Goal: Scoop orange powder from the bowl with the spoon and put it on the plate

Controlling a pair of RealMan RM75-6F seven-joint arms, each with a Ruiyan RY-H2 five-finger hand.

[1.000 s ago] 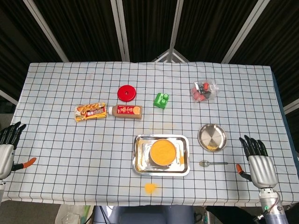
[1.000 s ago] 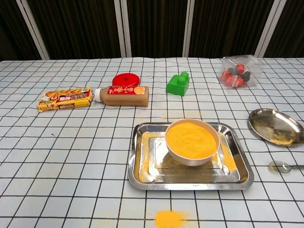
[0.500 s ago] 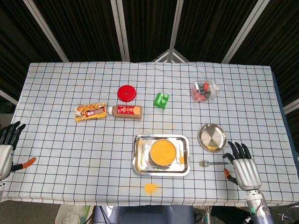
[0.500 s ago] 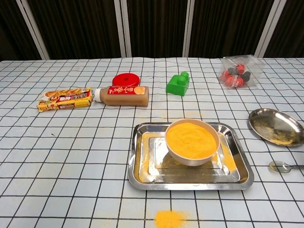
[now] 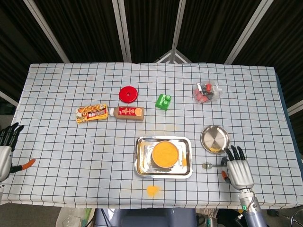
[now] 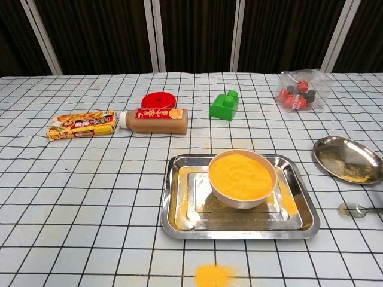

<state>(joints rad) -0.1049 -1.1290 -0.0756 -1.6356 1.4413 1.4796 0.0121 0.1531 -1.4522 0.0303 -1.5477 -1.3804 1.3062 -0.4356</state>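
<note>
Fingers [image 5: 235, 152] of the right hand [image 5: 238, 171] are spread and hold nothing; their tips lie just beside the handle end of the spoon [image 5: 214, 165], whether touching it I cannot tell. The left hand [image 5: 5, 150] rests far off at the opposite edge, fingers likewise apart and empty.

Under both hands the checked surface [image 5: 61, 94] carries everything. Well to the left of the right fingers sits the steel tray [image 5: 140, 163], and in it the bowl [image 6: 242, 177] heaped with orange powder, full to the rim. Just beyond the right fingers, near them, lies the round steel plate [image 5: 215, 137], which already bears a thin patch of orange powder at its near side. The spoon lies flat between plate and hand, its bowl end pointing toward the tray and seemingly bare.

Judging by this, some powder has reached the plate, yet the present scoop has not begun: the spoon is not yet lifted. Left to do: grasp it, dip it in the bowl, carry it across, tip it out.

A spill of powder [image 5: 151, 190] lies on the cloth near the tray.
</note>
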